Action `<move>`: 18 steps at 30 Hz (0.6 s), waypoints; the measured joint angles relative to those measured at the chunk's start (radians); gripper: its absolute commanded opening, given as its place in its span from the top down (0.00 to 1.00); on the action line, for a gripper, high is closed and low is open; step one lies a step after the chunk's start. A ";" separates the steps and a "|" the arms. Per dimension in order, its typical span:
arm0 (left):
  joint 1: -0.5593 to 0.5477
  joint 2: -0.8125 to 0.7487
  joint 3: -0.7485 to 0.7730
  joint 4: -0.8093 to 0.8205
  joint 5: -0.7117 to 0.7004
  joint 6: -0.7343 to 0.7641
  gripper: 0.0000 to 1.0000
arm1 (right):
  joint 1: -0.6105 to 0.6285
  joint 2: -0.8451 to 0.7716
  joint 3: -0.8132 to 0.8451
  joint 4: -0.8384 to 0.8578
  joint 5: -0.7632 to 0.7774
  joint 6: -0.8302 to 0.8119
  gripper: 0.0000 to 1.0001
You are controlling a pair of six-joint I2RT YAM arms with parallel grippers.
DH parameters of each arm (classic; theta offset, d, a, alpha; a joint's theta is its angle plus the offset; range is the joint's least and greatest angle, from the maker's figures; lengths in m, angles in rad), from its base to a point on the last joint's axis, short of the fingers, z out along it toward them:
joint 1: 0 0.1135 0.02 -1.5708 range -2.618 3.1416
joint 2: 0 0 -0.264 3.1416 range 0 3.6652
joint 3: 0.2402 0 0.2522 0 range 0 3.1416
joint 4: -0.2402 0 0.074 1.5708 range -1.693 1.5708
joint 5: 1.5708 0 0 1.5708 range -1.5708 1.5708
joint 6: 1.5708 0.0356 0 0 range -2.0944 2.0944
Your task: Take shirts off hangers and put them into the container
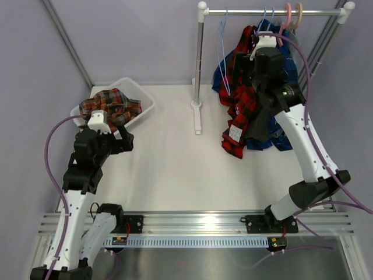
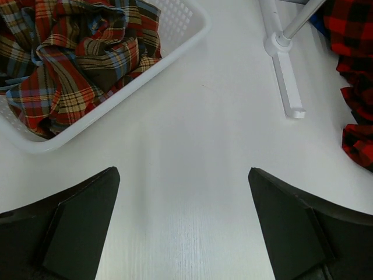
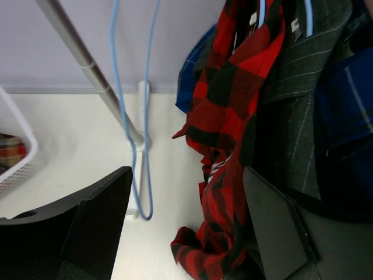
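Black fingers (image 2: 76, 227) of the left gripper (image 2: 183, 198) stood wide over the table (image 2: 192, 175), near the basket (image 2: 195, 32) holding the brown plaid shirt (image 2: 70, 64). The right gripper (image 3: 186, 198) stood wide, with the hanging red-and-black shirt (image 3: 233, 87) between its jaws. Overhead, the rail (image 1: 250, 11) carried that shirt, well apart from the basket.

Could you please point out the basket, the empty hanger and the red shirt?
basket (image 2: 180, 17), left wrist view, slotted far wall.
empty hanger (image 3: 145, 217), right wrist view, bottom bend of the blue wire.
red shirt (image 3: 224, 116), right wrist view, hanging front panel.
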 measured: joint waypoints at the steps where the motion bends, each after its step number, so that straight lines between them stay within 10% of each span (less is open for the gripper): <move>1: -0.005 0.000 0.000 0.003 0.004 0.002 0.01 | -0.007 0.024 0.000 -0.002 0.008 0.000 0.16; 18: -0.044 0.001 -0.017 0.023 0.013 0.012 0.01 | -0.104 0.079 -0.107 0.091 -0.039 0.007 0.23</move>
